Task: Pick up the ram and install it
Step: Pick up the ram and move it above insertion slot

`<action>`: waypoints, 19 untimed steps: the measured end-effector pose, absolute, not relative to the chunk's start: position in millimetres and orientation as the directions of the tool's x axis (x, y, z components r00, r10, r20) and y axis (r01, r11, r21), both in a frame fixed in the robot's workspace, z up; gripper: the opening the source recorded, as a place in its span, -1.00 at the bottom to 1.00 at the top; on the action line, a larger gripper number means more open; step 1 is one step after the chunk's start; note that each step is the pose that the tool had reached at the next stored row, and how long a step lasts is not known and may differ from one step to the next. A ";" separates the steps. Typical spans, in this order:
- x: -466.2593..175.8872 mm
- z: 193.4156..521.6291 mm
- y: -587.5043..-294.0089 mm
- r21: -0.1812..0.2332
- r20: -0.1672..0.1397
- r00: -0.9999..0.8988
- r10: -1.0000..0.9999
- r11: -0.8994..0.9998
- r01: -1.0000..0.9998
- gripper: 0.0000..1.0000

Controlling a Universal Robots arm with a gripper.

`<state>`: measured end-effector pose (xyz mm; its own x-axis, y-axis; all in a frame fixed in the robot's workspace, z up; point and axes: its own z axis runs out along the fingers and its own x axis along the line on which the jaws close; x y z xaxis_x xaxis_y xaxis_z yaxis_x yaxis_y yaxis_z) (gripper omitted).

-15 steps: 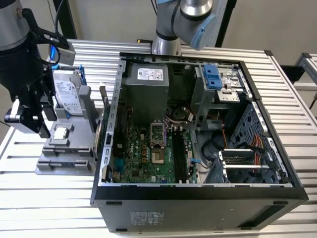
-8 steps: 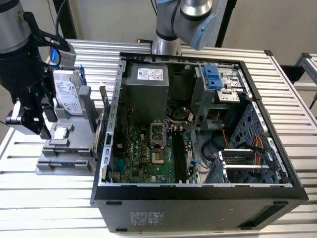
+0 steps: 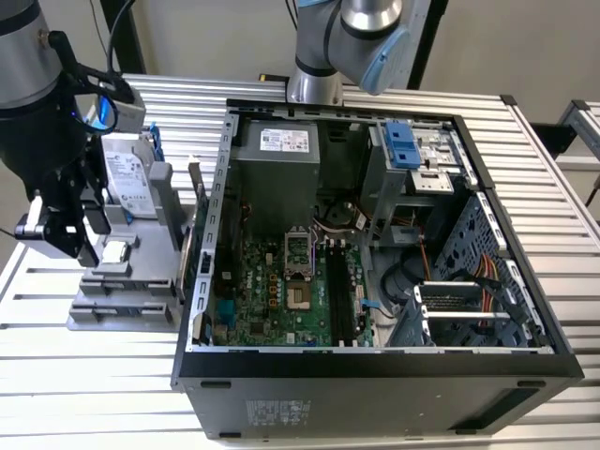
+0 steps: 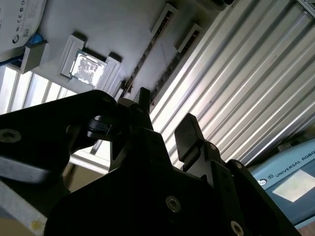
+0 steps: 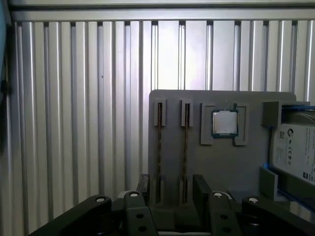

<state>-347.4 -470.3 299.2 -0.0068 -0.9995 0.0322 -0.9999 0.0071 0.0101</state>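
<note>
On the gray holder (image 5: 221, 167) the ram (image 5: 159, 147) stands on its edge in a narrow slot, and a second similar stick (image 5: 186, 147) stands in the slot beside it. Further along the holder sit the square processor (image 5: 225, 123) and then the hard drive (image 5: 295, 147). Over the holder hangs the gripper (image 5: 172, 186), its fingers wide apart and holding nothing. It does not touch the ram. In the first wrist view both slots lie between the two fingers.

printed labels on: hard drive (image 5: 291, 147) | power supply (image 3: 281, 167) | outer side of the computer case
</note>
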 end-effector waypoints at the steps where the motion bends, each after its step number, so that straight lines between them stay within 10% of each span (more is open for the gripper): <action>1: -347.3 298.5 -470.3 0.010 0.032 -0.007 -0.999 0.007 -1.000 1.00; 19: -346.0 288.8 -470.3 0.010 0.032 -0.007 -0.999 0.007 -1.000 1.00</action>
